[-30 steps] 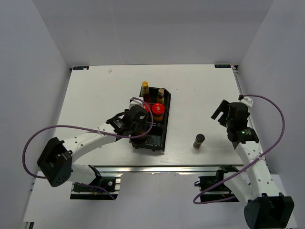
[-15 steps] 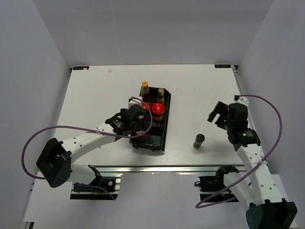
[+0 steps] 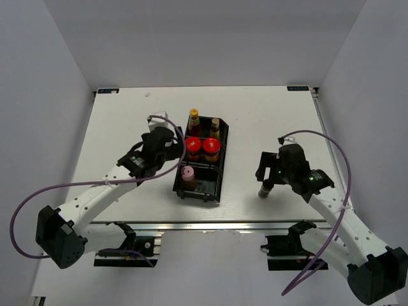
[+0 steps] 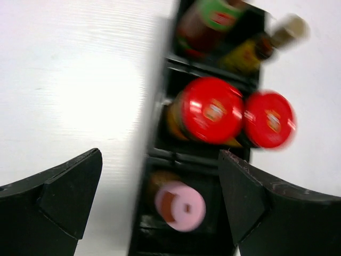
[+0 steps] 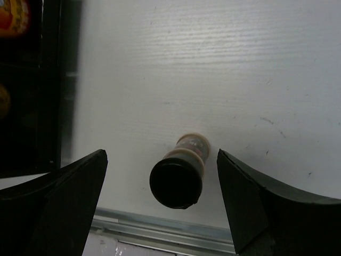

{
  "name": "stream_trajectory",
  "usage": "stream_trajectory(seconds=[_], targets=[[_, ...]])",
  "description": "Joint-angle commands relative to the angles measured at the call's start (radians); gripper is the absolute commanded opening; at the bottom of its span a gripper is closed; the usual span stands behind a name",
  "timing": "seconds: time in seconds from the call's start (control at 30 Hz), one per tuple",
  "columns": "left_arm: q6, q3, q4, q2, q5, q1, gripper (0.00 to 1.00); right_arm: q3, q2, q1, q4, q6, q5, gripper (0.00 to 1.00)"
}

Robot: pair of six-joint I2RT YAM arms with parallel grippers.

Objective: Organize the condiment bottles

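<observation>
so the left gripper (image 4: pixel 160 170) is spread wide, nothing in it, raised just left of the black bin (image 4: pixel 157 122), pointing across at it; off to its near right, seen between the fingers, the pink-capped bottle (image 4: pixel 179 205) stands in the nearest compartment; next compartment out, the left red-lidded jar (image 4: pixel 211 110) and right red-lidded jar (image 4: pixel 269 119) touch side by side; furthest out, blurry, a green-labelled brown bottle (image 4: pixel 208 21) and a slimmer brown bottle (image 4: pixel 264 47). The right gripper (image 5: pixel 161 160) is spread and empty too; the black-capped bottle (image 5: pixel 176 181) stands upright on the worktop (image 5: pixel 213 64) between its fingers, the bin off to its left.
</observation>
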Motion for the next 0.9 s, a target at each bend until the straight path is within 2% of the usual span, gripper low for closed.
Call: stream_trajectory(seconds=[0.0,0.13,0.27,0.33,0.6,0.87], targets=[[-0.057,-0.006,-0.045,-0.001,0.063,0.144,0.98,-0.024,0.013,0.063,-0.035,0.040,0.023,0.88],[-0.088,-0.052,-0.034,-0.012,0.107,0.226,0.98,-0.038,0.041,0.103,-0.078,0.092,0.114,0.87],[-0.109,-0.084,-0.045,-0.041,0.081,0.263,0.98,-0.047,0.074,0.129,-0.093,0.123,0.168,0.85],[-0.114,-0.092,-0.048,-0.048,0.072,0.269,0.98,-0.053,0.073,0.140,-0.081,0.143,0.189,0.80],[-0.103,-0.128,-0.016,-0.068,0.096,0.272,0.98,-0.042,0.082,0.155,-0.047,0.143,0.229,0.73],[-0.097,-0.150,-0.001,-0.105,0.092,0.272,0.98,-0.009,0.084,0.185,-0.058,0.163,0.244,0.35]])
